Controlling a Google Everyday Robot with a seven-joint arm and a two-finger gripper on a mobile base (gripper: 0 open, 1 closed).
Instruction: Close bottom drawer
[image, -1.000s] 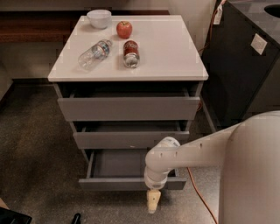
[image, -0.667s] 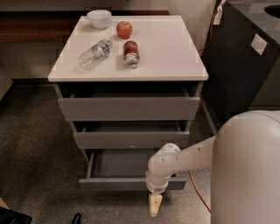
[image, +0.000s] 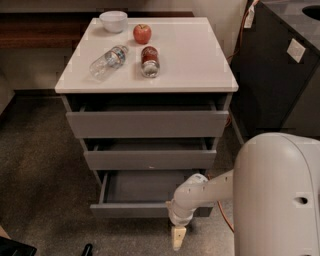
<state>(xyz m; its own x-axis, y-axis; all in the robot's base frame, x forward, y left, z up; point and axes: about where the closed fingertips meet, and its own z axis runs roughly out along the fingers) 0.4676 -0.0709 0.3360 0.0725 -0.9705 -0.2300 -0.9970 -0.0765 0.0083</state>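
We see the gripper (image: 178, 238) hanging low, just in front of the bottom drawer (image: 131, 210), toward its right end. That drawer stands pulled out. We cannot tell whether the gripper is spread, or touches it.

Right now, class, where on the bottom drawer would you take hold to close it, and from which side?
On the bottom drawer, probably the top edge of its flat front, from the front: no handle shows, and it stands pulled out, that rim exposed. The hand hangs just below its front, right of centre.
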